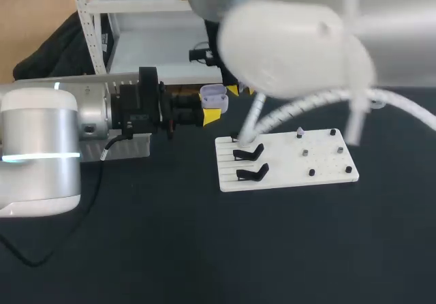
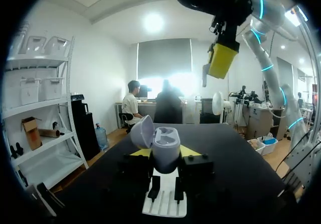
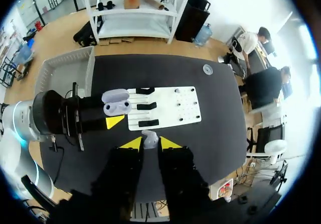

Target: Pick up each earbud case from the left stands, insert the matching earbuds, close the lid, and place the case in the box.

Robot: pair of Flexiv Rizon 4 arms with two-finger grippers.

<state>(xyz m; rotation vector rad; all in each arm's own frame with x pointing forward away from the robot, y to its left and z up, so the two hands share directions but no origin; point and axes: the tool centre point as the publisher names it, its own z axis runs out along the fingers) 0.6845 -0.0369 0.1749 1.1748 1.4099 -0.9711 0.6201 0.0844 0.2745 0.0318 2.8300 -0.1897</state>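
Left claw (image 2: 165,156) is clamped on the lavender earbud case (image 2: 165,144), gripped from two sides, with the lid hinged open and both wells exposed. The case is held clear of the bench (image 1: 170,249), near the left end of the white board (image 1: 286,161). Three black stands (image 1: 249,153) sit at the board's left end, with small pegs toward its right. Right claw (image 3: 149,144) is raised well above the board, its yellow tips pinching a small pale earbud (image 3: 149,137). The grey box (image 3: 65,71) rests on the bench, left of the board.
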